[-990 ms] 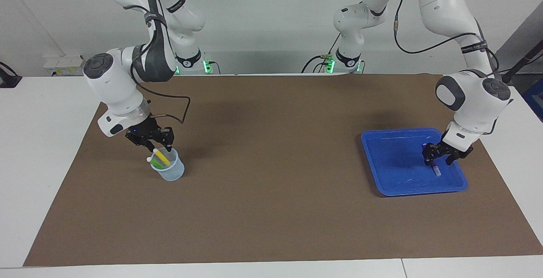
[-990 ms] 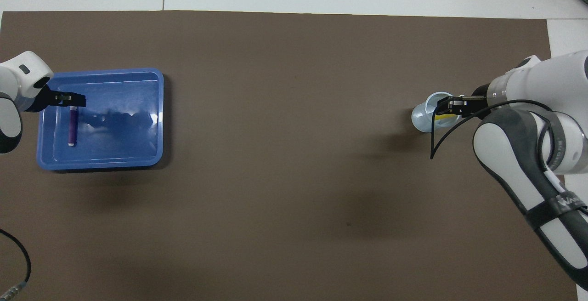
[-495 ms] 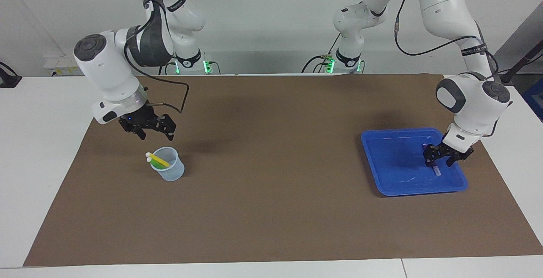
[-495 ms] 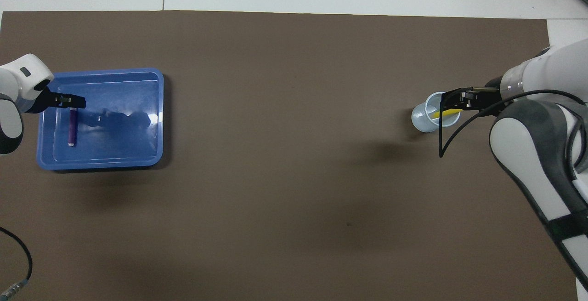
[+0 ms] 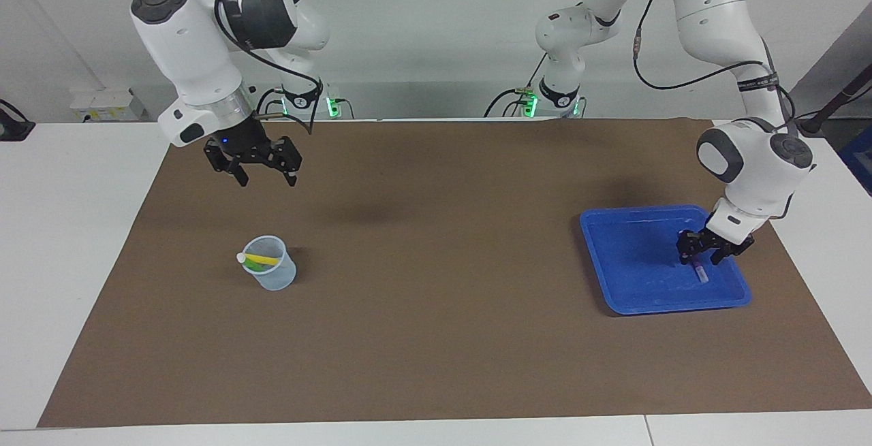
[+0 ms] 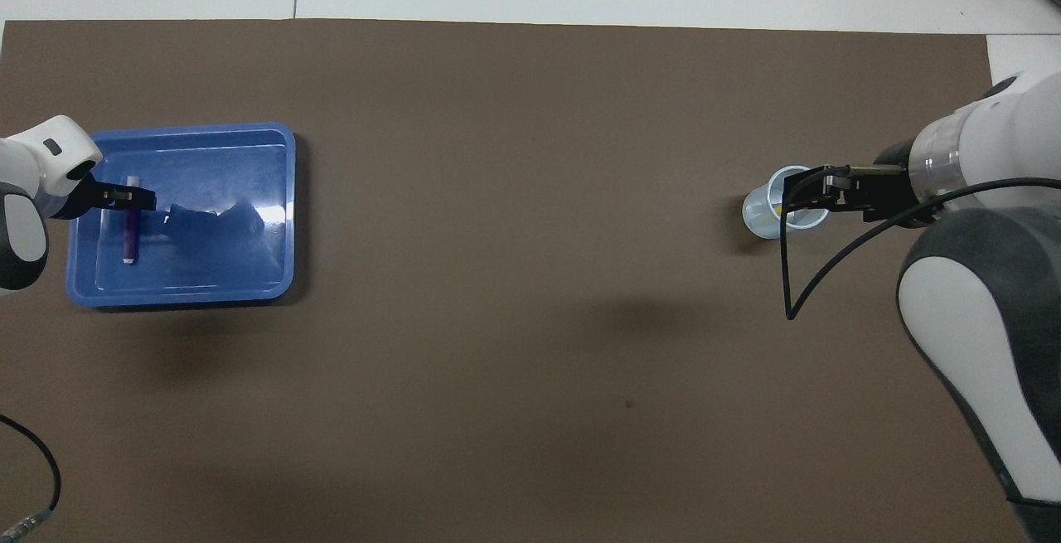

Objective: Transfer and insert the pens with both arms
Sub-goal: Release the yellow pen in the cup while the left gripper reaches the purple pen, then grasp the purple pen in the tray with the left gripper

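Observation:
A clear cup stands on the mat toward the right arm's end. A yellow pen and a green pen lean inside it. My right gripper hangs open and empty, high over the mat beside the cup. The dark purple pen lies flat in the blue tray, pale end farther from the robots. My left gripper is down in the tray, open, with a finger on each side of the pen.
A brown mat covers most of the white table. The tray sits toward the left arm's end. A black cable loops down from the right arm's wrist.
My right gripper let go of the yellow pen in the cup, opened, and rose up and away toward the robots. My left gripper shifted slightly along the purple pen, its fingers narrowing.

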`<action>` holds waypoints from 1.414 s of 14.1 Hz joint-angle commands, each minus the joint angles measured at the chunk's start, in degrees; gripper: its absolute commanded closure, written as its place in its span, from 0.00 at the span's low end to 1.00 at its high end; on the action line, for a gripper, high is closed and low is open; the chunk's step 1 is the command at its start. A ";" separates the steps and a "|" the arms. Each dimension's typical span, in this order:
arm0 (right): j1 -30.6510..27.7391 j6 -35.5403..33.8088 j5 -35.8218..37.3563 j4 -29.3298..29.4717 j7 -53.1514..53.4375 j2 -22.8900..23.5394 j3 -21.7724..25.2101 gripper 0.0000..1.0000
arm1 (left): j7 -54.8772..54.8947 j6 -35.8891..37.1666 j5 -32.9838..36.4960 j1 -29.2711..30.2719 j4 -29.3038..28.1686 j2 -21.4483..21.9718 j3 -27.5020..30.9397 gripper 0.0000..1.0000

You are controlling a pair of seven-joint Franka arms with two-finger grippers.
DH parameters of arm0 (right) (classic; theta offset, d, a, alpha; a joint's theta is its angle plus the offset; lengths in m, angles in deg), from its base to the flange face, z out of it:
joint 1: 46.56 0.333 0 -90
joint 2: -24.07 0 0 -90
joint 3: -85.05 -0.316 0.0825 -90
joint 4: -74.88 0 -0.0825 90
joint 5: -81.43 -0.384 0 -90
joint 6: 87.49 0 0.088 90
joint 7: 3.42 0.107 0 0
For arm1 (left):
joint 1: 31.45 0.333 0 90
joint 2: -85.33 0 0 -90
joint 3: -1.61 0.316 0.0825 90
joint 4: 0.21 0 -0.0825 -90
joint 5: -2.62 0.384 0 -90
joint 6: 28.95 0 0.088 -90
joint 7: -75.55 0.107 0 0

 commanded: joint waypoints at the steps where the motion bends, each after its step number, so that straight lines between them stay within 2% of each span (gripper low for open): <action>1: -0.39 -2.32 -1.04 0.96 1.25 -0.83 -1.07 0.00 | 2.77 -2.36 1.03 1.70 -1.44 0.38 -0.55 0.29; 3: -0.39 -2.41 -1.04 0.35 1.25 -1.18 -1.07 0.00 | 2.78 -2.63 1.03 1.70 -1.71 0.37 -0.55 0.30; 5: -0.39 -3.81 -1.21 -0.18 1.60 -1.53 -1.24 0.00 | 2.78 -2.72 1.03 1.52 -1.79 0.29 -0.55 0.37; 8: 0.93 -1.80 -4.54 -2.11 5.29 -2.06 -1.33 0.00 | 2.78 -2.98 1.03 1.26 -2.41 0.37 -0.55 0.41; 10: 1.10 -0.57 -4.82 -2.55 5.38 -2.06 -1.33 0.00 | 2.78 -2.98 1.03 1.35 -2.41 0.37 -0.55 0.42; 12: 1.10 -0.47 -4.82 -2.64 5.39 -2.06 -1.24 0.00 | 2.78 -2.89 1.03 1.52 -2.50 0.37 -0.55 0.47; 18: 0.75 -0.39 -4.82 -2.73 5.30 -2.06 -1.24 0.00 | 2.86 -2.54 1.03 1.79 -3.20 0.64 -0.55 0.79; 19: 0.67 -0.39 -4.82 -2.73 5.30 -2.06 -1.24 0.00 | 2.87 -2.28 1.03 1.70 -2.94 0.64 -0.55 0.92; 20: 0.75 -0.39 -4.82 -2.73 5.30 -2.06 -1.24 0.00 | 2.78 -2.10 1.03 1.53 -2.68 0.55 -0.64 1.00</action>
